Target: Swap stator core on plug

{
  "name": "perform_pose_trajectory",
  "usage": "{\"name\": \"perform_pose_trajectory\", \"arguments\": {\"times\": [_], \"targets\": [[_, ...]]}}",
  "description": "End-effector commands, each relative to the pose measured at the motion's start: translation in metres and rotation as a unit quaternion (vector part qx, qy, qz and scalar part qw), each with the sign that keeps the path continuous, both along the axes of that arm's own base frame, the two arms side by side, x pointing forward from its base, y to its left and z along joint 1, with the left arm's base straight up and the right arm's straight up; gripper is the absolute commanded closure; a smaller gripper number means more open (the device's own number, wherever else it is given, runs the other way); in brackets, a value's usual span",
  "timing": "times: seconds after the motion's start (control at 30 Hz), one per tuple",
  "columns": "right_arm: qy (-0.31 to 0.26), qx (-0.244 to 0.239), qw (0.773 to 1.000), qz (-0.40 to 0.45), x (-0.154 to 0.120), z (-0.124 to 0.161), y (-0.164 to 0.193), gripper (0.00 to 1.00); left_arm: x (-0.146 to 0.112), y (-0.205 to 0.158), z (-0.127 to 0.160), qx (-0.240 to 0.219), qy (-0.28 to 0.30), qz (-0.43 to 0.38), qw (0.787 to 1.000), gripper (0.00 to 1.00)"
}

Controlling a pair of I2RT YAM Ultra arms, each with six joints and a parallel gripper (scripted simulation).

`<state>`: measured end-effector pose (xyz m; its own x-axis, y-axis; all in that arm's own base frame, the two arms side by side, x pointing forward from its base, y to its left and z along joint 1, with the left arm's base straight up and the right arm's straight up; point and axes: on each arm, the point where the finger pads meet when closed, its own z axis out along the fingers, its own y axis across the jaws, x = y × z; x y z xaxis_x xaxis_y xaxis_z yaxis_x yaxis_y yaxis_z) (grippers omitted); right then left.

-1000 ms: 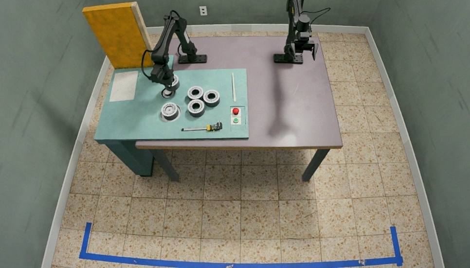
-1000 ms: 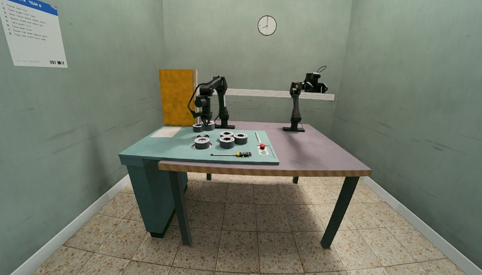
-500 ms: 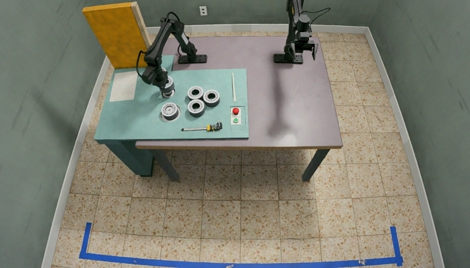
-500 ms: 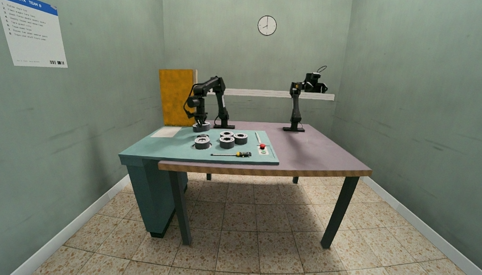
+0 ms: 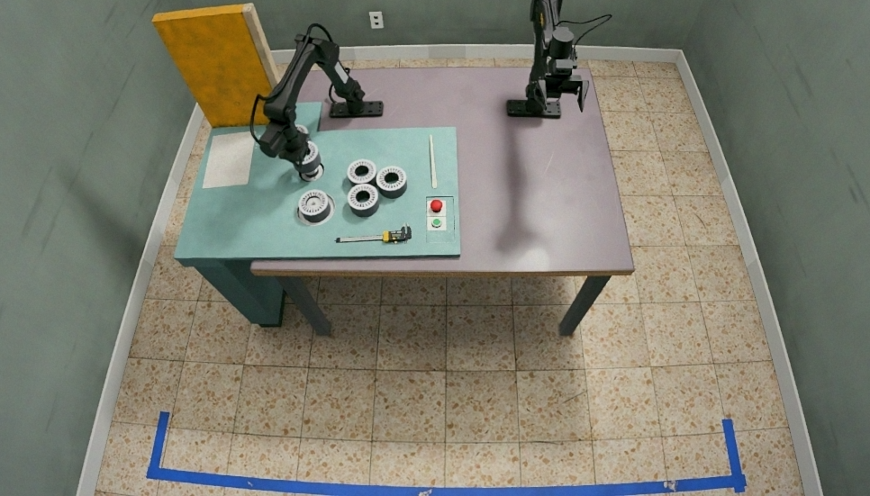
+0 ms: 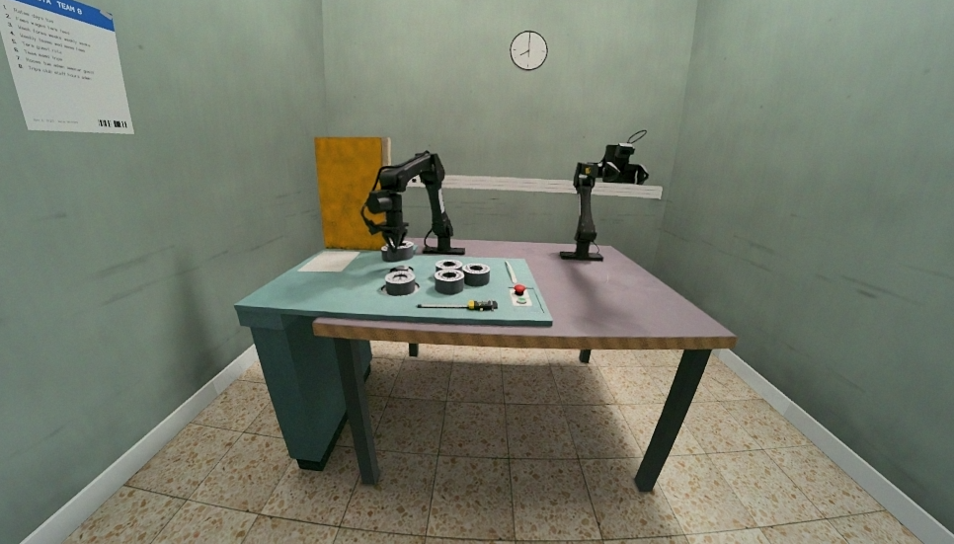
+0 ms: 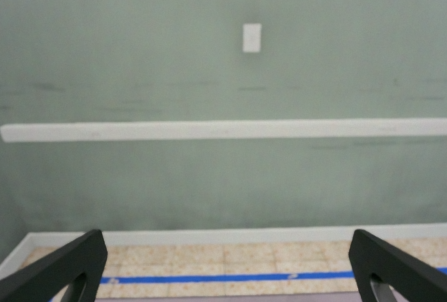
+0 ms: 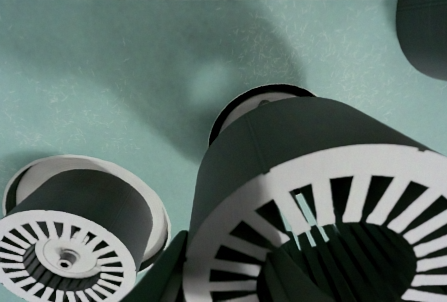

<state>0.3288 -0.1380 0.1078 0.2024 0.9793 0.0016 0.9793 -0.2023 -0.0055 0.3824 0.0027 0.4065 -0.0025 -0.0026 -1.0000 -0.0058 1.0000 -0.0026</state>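
Table (image 5: 564, 208) (image 6: 633, 299): smooth mauve top, banded edge, dark legs. Counter (image 5: 256, 228) (image 6: 295, 292): teal slab overlapping the table, its surface finely scratched in the right wrist view. Board (image 5: 212, 61) (image 6: 352, 187): upright mottled orange panel with a pale side, at the counter's back corner.

Right gripper (image 5: 300, 160) (image 6: 395, 243) (image 8: 227, 280): partly closed across the wall of the held core (image 5: 311, 162) (image 6: 398, 254) (image 8: 302, 130), a dark cylinder with a white slotted face. The core is above the plug (image 5: 312, 175) (image 8: 239, 111), tilted in the wrist view and partly hiding the plug's pale disc. Left gripper (image 5: 564, 90) (image 6: 628, 174) (image 7: 228, 240): wide open, holding nothing, beyond the counter.

Paper (image 5: 228, 160) (image 6: 329, 261): flat rectangle near the board end of the counter. Sunk core (image 5: 312, 207) (image 6: 400, 286) (image 8: 107, 200): in a pale round recess towards the front edge. Removed core (image 5: 301, 128) (image 8: 432, 45): off its plug, on the counter towards the back edge, partly hidden by the right arm from above. Loose cores (image 5: 363, 210) (image 6: 448, 287): three, clustered upright around the counter's middle.

Caliper (image 5: 368, 238) (image 6: 464, 305): along the front edge. Strip (image 5: 432, 164) (image 6: 511, 272): thin and pale, near the end opposite the board. Red button (image 5: 436, 205) (image 6: 518, 289): domed, near that end's front corner; beside it, the smaller green button (image 5: 436, 222) (image 6: 520, 299).
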Motion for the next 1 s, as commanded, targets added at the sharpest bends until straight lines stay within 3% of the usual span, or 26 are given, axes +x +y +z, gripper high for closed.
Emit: {"name": "perform_pose_trajectory", "arguments": {"times": [0.0,0.27,0.3,0.33,0.63,0.67,0.77,0.97], "targets": [[-0.034,-0.023,0.999,0.002,0.003,0.043,0.0,1.0,-0.005,0.002,0.026,0.004,-0.042,0.003,0.999,0.0],[-0.04,-0.027,0.999,0.0,0.004,0.037,-0.005,1.0,-0.005,0.002,0.026,0.004,-0.042,0.003,0.999,0.0],[-0.059,-0.035,0.998,0.004,0.014,0.036,-0.008,1.0,-0.005,0.002,0.026,0.004,-0.042,0.003,0.999,0.0],[-0.029,-0.022,0.999,0.006,0.0,0.018,-0.001,1.0,-0.005,0.002,0.026,0.004,-0.042,0.003,0.999,0.0],[-0.013,-0.016,1.0,0.001,-0.005,0.013,0.0,1.0,-0.005,0.002,0.026,0.004,-0.042,0.003,0.999,0.0],[-0.027,-0.023,0.999,0.0,0.006,0.005,-0.004,1.0,-0.005,0.002,0.026,0.004,-0.042,0.003,0.999,0.0],[-0.008,-0.016,1.0,-0.001,0.002,-0.011,-0.008,1.0,-0.005,0.002,0.026,0.004,-0.042,0.003,0.999,0.0],[-0.01,-0.018,1.0,0.005,0.001,-0.007,-0.001,1.0,-0.005,0.002,0.026,0.004,-0.042,0.003,0.999,0.0]]}}
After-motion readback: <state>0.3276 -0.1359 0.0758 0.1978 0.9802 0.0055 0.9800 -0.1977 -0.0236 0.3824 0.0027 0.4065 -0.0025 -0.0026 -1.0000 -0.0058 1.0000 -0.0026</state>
